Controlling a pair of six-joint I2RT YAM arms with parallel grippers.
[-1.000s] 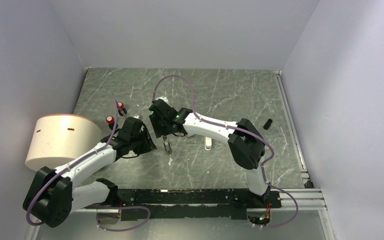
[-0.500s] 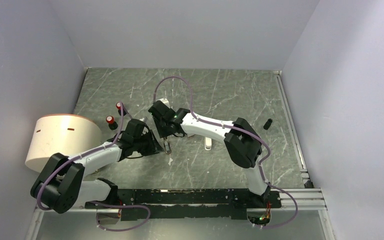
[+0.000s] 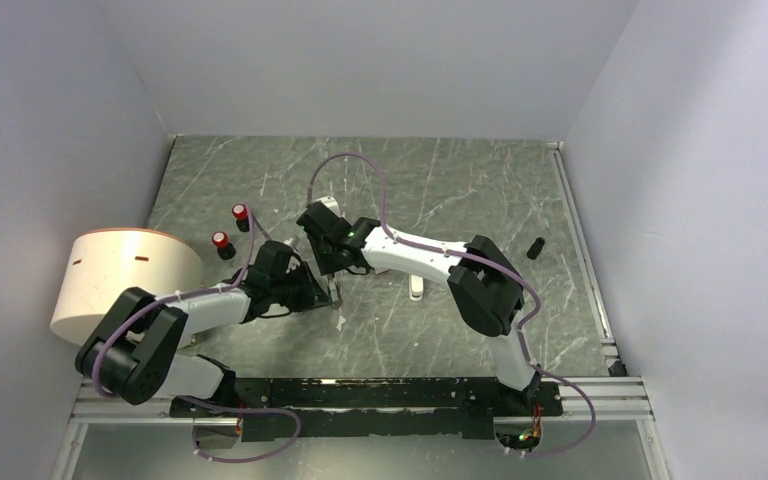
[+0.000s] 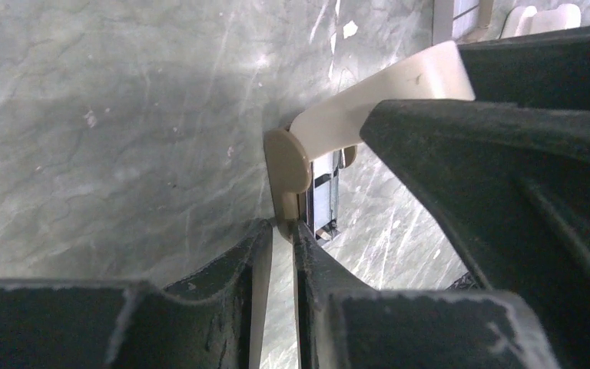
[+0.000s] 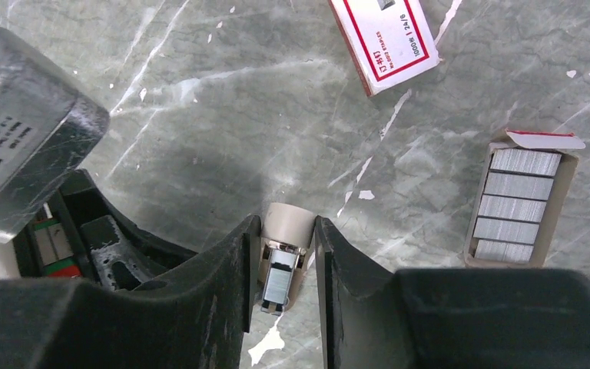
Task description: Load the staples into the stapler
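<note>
The small beige stapler (image 3: 336,296) stands hinged open on the marble table, its grey metal inside (image 5: 276,280) showing. My left gripper (image 4: 283,231) is shut on the thin edge of its beige base (image 4: 286,163). My right gripper (image 5: 286,228) comes from above, its fingers (image 5: 247,257) shut on either side of the stapler's beige raised part (image 5: 286,225). In the left wrist view that part (image 4: 384,96) rises toward the right gripper's black body. The staples (image 5: 516,206) lie as grey ribbed strips in an open cardboard tray to the right, apart from both grippers.
A red-and-white staple box (image 5: 388,34) lies beyond the stapler. Two red-capped items (image 3: 241,212) stand at the left, next to a big white cylinder (image 3: 120,282). A white object (image 3: 416,289) lies under the right arm and a small black piece (image 3: 536,247) at the right.
My left arm has reached right to the stapler. Both grippers' jaws have narrowed and now clamp it; the right gripper has stayed almost in place.
</note>
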